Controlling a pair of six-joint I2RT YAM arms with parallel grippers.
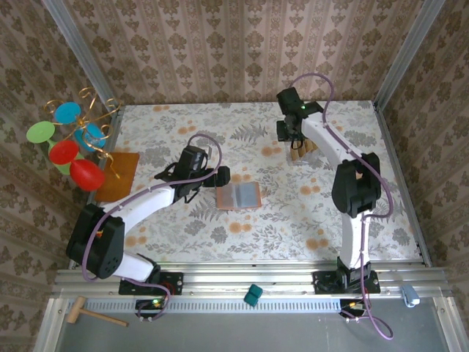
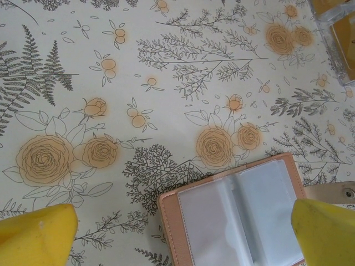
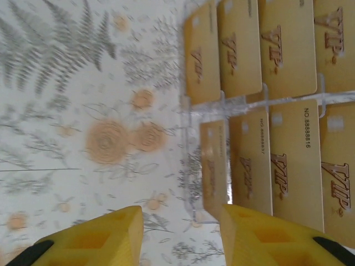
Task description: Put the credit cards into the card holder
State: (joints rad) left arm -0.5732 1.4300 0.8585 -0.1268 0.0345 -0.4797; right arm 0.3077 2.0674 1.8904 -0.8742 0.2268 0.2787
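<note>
The table (image 1: 293,235) was free along its near edge. The open card holder (image 1: 238,196) lay in its centre, the credit cards (image 3: 288,50) stood toward the far right corner, a mat (image 1: 119,174) at the left edge.

Eight credit cards (image 3: 288,50) in view — one card holder (image 2: 238,216)

1. A robotics lab cell dressed like a home: damask wallpaper panels (image 1: 220,51) on aluminium posts (image 1: 77,51) stand around the floral-clothed bench (image 1: 293,220).
2. At the bench's near edge, the left arm (image 1: 146,205) and right arm (image 1: 352,220) are bolted to an aluminium rail (image 1: 249,279).
</note>
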